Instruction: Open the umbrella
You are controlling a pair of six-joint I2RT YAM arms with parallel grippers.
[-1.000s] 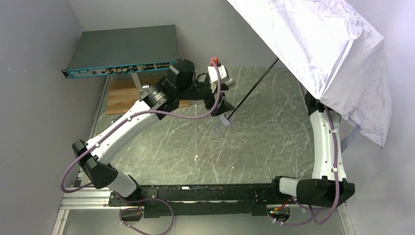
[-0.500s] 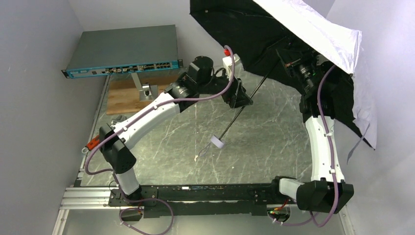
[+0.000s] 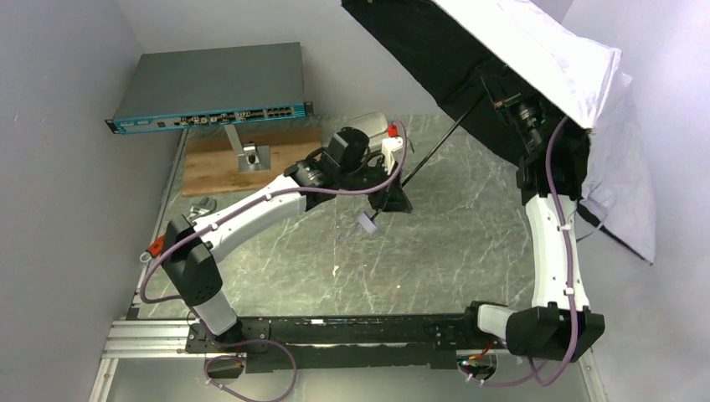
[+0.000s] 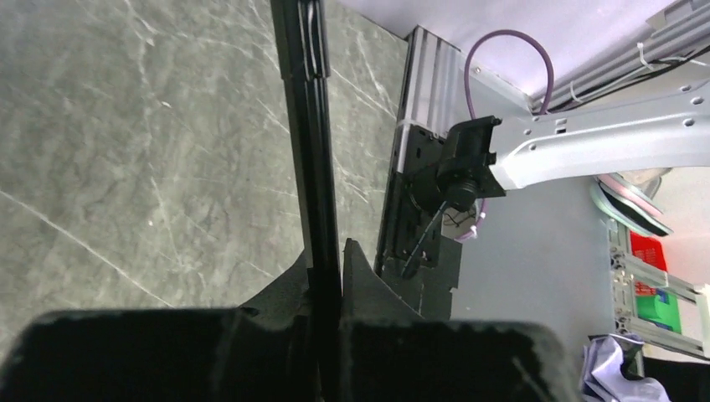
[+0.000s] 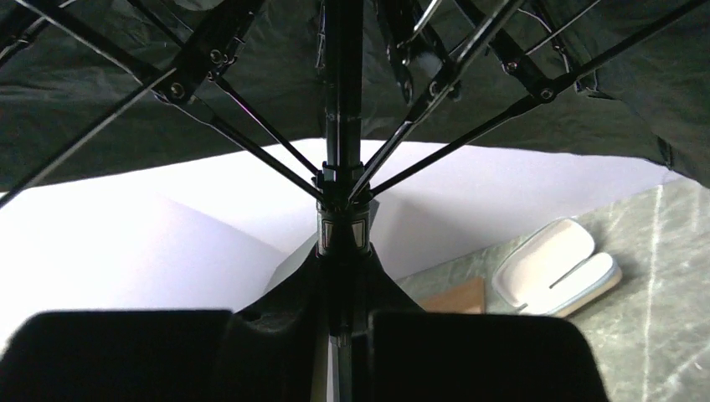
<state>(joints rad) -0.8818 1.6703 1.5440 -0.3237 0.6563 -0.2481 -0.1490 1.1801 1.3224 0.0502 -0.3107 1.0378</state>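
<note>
The umbrella is open at the top right, its silvery-white canopy tilted so the black underside faces the table. A thin black shaft slants down from it to the small pale lilac handle, which hangs just above the table. My left gripper is shut on the shaft a little above the handle, and the fingers press it from both sides. Under the canopy, my right gripper is shut on the shaft at the runner, where the ribs spread out.
A network switch stands at the back left. In front of it lies a wooden board with a small metal stand. A white case lies on the marble table. Grey walls close in on both sides.
The canopy tipped over, so its black underside now shows. My left arm came down towards the handle, and its gripper went from open to shut on the shaft.
</note>
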